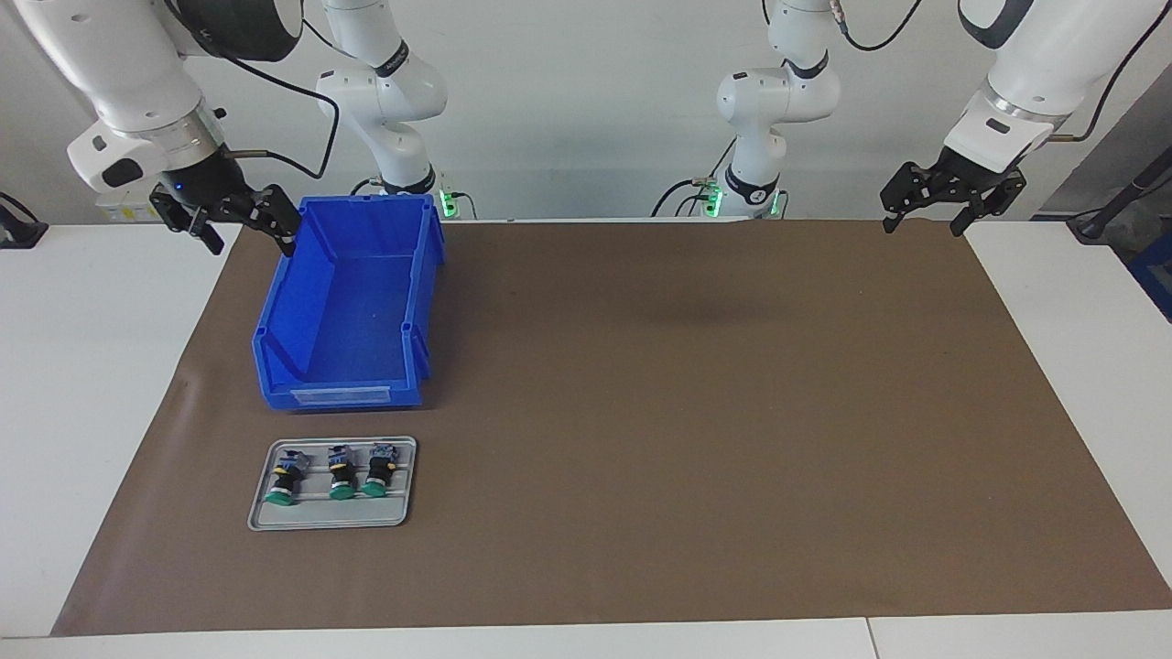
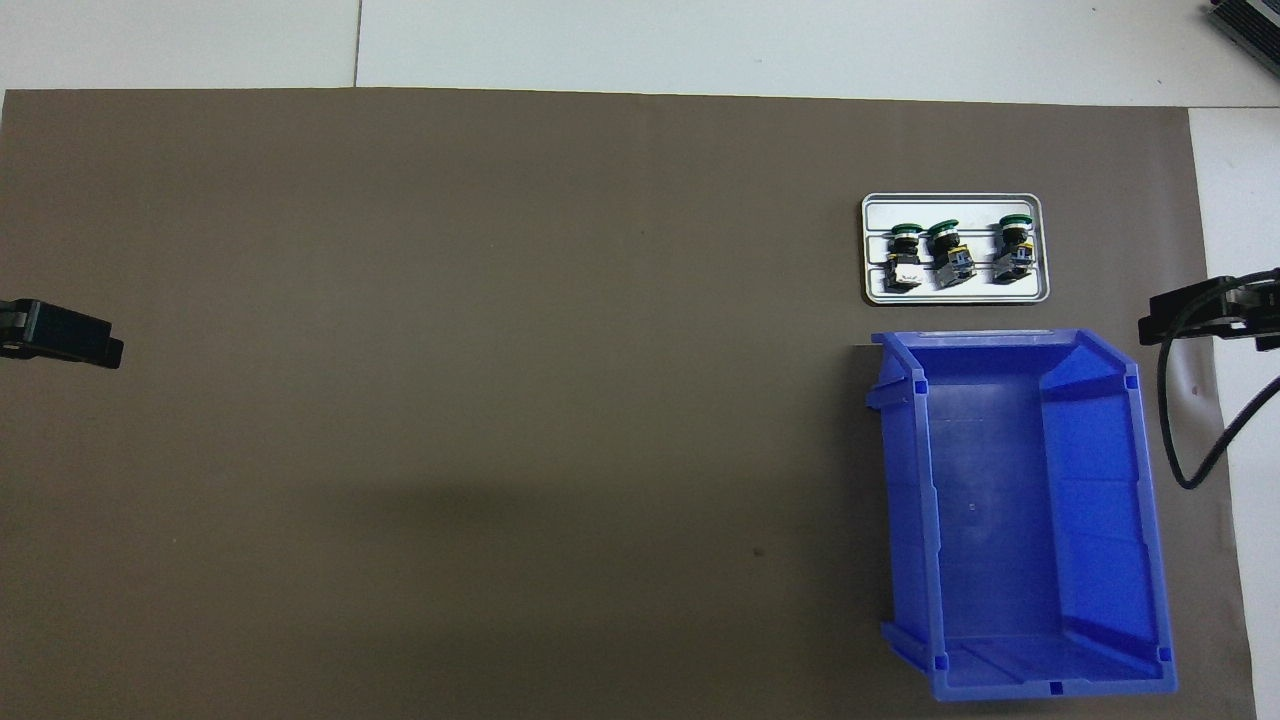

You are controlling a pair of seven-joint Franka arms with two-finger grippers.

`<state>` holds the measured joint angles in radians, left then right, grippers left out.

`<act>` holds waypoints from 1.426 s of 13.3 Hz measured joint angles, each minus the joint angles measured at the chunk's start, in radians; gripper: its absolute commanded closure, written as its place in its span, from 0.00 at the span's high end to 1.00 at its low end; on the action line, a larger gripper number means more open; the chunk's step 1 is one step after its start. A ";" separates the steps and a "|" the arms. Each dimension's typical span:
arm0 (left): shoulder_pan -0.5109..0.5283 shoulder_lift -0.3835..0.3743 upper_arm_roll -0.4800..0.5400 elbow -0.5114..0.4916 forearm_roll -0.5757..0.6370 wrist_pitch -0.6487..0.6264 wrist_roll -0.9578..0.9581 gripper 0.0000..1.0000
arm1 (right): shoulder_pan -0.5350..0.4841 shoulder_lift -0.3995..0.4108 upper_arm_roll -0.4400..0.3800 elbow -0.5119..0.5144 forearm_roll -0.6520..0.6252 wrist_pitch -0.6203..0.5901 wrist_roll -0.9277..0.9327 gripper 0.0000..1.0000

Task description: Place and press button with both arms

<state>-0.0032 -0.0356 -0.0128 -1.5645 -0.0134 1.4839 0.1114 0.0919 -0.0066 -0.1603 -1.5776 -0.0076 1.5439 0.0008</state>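
Three green-capped push buttons lie side by side on a small grey tray toward the right arm's end of the table: one button at the outer end of the row, a middle button, and a third button at the inner end. All three lie on their sides, caps pointing away from the robots. The tray rests on a brown mat, just beside the low front lip of an empty blue storage bin, which sits nearer to the robots. The right gripper hangs in the air beside the bin's outer wall, jaws spread, holding nothing. The left gripper waits raised over the mat's edge at the left arm's end, likewise spread and empty.
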 measured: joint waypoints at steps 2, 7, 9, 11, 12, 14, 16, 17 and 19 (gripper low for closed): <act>0.000 0.000 0.000 0.000 0.000 0.000 0.000 1.00 | 0.002 0.000 0.000 0.000 -0.001 0.000 0.000 1.00; 0.000 0.000 0.000 0.000 0.000 0.000 0.000 1.00 | 0.002 0.000 0.000 -0.001 -0.004 -0.002 0.000 1.00; 0.000 0.000 0.000 0.000 0.000 0.000 0.000 1.00 | 0.003 0.000 0.000 -0.003 -0.004 0.005 0.000 1.00; 0.000 0.000 0.000 0.000 0.000 0.000 0.000 1.00 | 0.007 0.000 0.000 -0.012 -0.004 0.043 0.000 1.00; 0.000 0.000 0.000 0.000 0.000 0.000 0.000 1.00 | 0.009 0.002 0.000 -0.025 -0.004 0.082 0.000 1.00; 0.000 0.000 0.000 0.000 0.000 0.000 0.000 1.00 | 0.012 0.032 0.002 -0.052 -0.004 0.176 -0.002 1.00; 0.000 0.000 0.000 0.000 0.000 0.000 0.000 1.00 | 0.016 0.115 0.003 -0.061 -0.001 0.309 -0.018 1.00; 0.000 0.000 0.000 0.000 0.000 0.000 0.000 1.00 | 0.018 0.173 0.004 -0.060 0.011 0.385 -0.035 1.00; 0.000 0.000 0.000 0.000 0.000 0.000 0.000 1.00 | 0.019 0.296 0.005 -0.044 0.060 0.512 -0.096 1.00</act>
<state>-0.0032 -0.0356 -0.0128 -1.5645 -0.0134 1.4839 0.1114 0.1104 0.2892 -0.1557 -1.6217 0.0527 2.0559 -0.0950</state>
